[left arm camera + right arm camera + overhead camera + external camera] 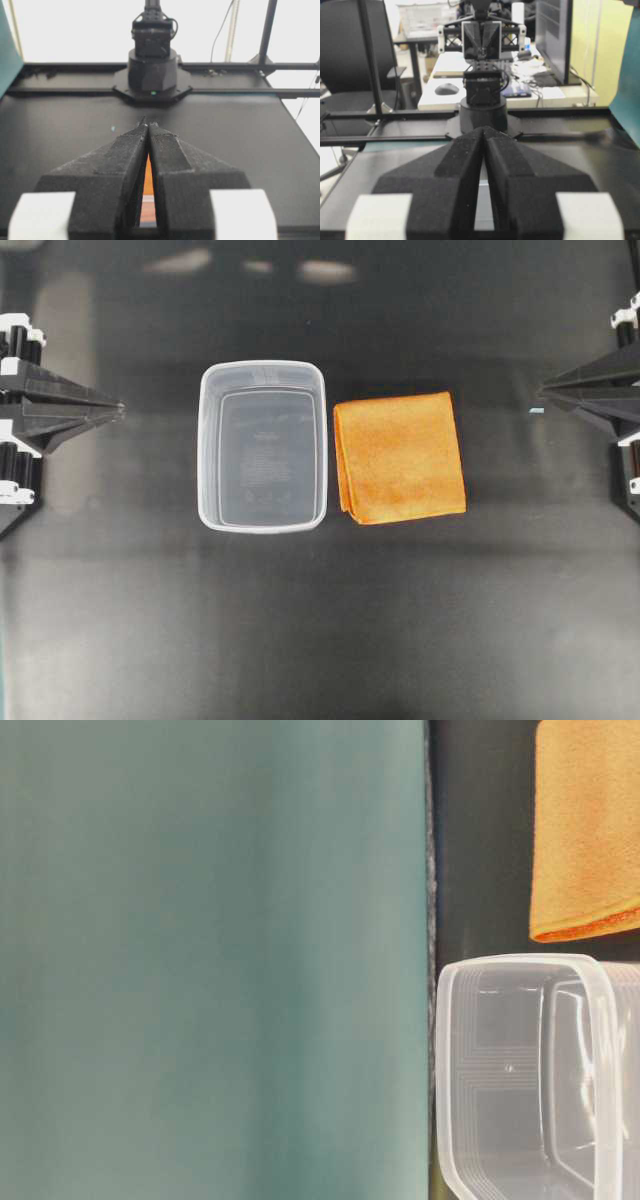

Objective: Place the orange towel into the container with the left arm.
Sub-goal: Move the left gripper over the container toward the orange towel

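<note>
The orange towel point(400, 457) lies folded flat on the black table, just right of the container point(210, 455), a clear empty tub. Both also show in the table-level view, towel point(585, 830) above container point(520, 1070). My left gripper point(120, 410) is shut and empty at the left edge, well clear of the tub. My right gripper point(541, 392) is shut and empty at the right edge, a short way from the towel. In the left wrist view the gripper point(148, 123) is closed, with a sliver of the towel point(147, 175) seen between the fingers. The right wrist view shows its gripper point(484, 129) closed.
The black table point(320, 640) stretches around both objects. A teal wall point(200, 960) fills the left of the table-level view. The opposite arm's base point(152, 70) stands at the far table edge in the left wrist view. A small pale tape mark point(536, 411) lies near the right gripper.
</note>
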`<move>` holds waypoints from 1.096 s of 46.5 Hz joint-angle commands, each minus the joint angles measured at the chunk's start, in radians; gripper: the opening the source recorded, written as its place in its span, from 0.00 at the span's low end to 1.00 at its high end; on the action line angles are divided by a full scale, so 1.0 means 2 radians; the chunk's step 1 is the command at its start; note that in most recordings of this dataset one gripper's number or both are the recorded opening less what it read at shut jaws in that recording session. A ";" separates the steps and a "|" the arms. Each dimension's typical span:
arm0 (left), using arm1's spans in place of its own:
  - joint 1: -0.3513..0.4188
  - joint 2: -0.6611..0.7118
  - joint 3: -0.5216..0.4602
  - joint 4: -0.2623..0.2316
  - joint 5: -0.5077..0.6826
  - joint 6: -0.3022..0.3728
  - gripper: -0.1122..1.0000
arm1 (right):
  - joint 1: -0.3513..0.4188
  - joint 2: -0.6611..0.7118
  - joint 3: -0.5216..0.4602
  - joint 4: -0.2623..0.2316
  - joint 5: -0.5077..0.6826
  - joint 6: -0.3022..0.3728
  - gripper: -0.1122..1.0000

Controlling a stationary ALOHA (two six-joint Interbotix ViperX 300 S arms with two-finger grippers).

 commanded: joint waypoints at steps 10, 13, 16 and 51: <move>0.000 0.044 -0.012 0.020 -0.005 -0.028 0.11 | -0.005 0.005 -0.006 0.014 0.010 0.015 0.30; 0.000 0.052 -0.021 0.020 -0.003 -0.028 0.11 | -0.005 0.003 -0.006 0.014 0.012 0.015 0.40; 0.000 0.060 -0.029 0.020 0.001 -0.028 0.15 | -0.005 0.002 -0.007 0.014 0.012 0.015 0.51; 0.018 0.413 -0.405 0.021 0.351 -0.008 0.87 | -0.028 -0.085 -0.011 0.014 0.141 0.018 0.79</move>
